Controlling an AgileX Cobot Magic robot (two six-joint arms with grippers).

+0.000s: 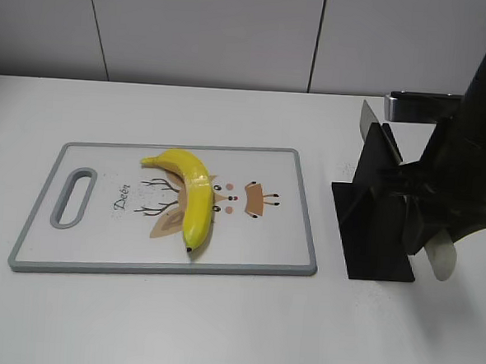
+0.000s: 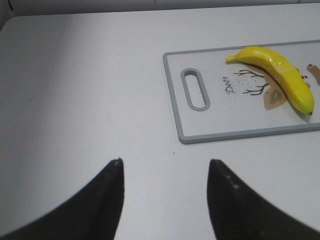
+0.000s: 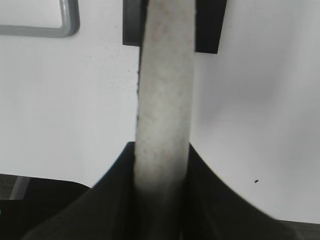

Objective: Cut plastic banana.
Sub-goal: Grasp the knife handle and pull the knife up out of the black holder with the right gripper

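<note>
The plastic banana (image 1: 191,199) is glossy yellow and lies whole on the grey-rimmed white cutting board (image 1: 293,235), stem toward the back left. It also shows in the left wrist view (image 2: 280,75), on the board (image 2: 235,127). My right gripper (image 1: 428,230) is at the black knife stand (image 1: 372,231) and is shut on a knife's pale handle (image 1: 443,262). The right wrist view shows that handle (image 3: 165,90) clamped between the fingers (image 3: 161,150), running up to the stand (image 3: 207,30). My left gripper (image 2: 165,162) is open and empty over bare table left of the board.
A grey blade tip (image 1: 369,120) sticks up from the stand's back. A black part (image 1: 421,106) juts out from the right arm. The board has a handle slot (image 1: 74,196) at its left end. The white tabletop ends at a pale back wall.
</note>
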